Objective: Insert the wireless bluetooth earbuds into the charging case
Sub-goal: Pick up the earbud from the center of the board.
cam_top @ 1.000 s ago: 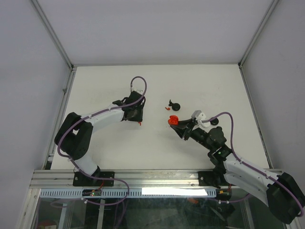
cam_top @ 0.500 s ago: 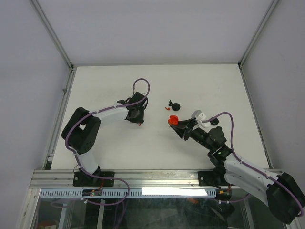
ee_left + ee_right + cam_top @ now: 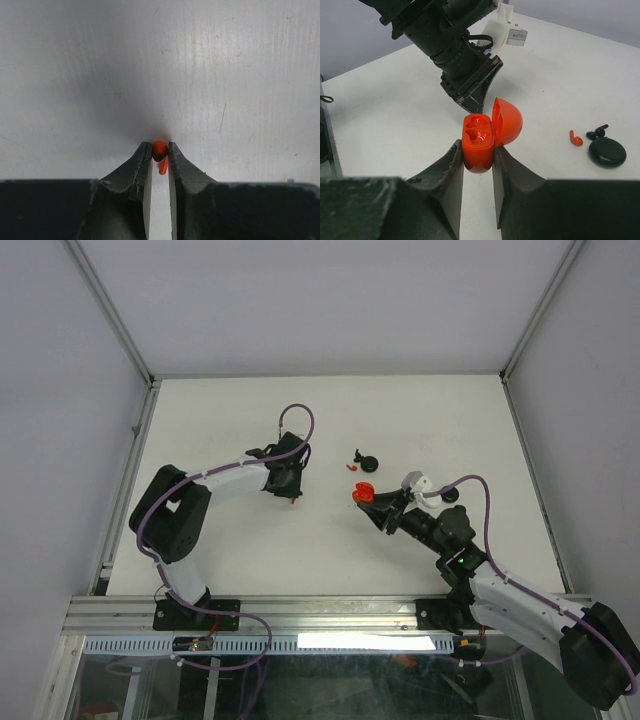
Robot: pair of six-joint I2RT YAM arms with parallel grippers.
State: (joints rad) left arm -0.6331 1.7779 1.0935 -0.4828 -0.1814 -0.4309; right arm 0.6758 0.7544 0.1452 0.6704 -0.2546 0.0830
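My right gripper (image 3: 478,150) is shut on the red charging case (image 3: 479,140). Its lid (image 3: 507,121) stands open and both sockets are empty; the case also shows in the top view (image 3: 363,493). My left gripper (image 3: 160,151) is shut on a red earbud (image 3: 159,150), down at the table surface; in the top view the earbud (image 3: 293,499) peeks out under the left gripper (image 3: 285,480). A second red earbud (image 3: 575,139) lies on the table to the right, also in the top view (image 3: 350,467). Black earbuds (image 3: 596,132) lie next to a black round case (image 3: 607,152).
A black puck case (image 3: 371,463) lies at mid-table with the black buds (image 3: 358,454) beside it. A white mount (image 3: 416,483) and a small black part of the right arm sit just right of my right gripper (image 3: 372,502). The left arm's wrist (image 3: 455,45) stands close ahead of the red case.
The left arm has swung its elbow and wrist a little to the right over the red earbud. The right arm holds still with the open case.
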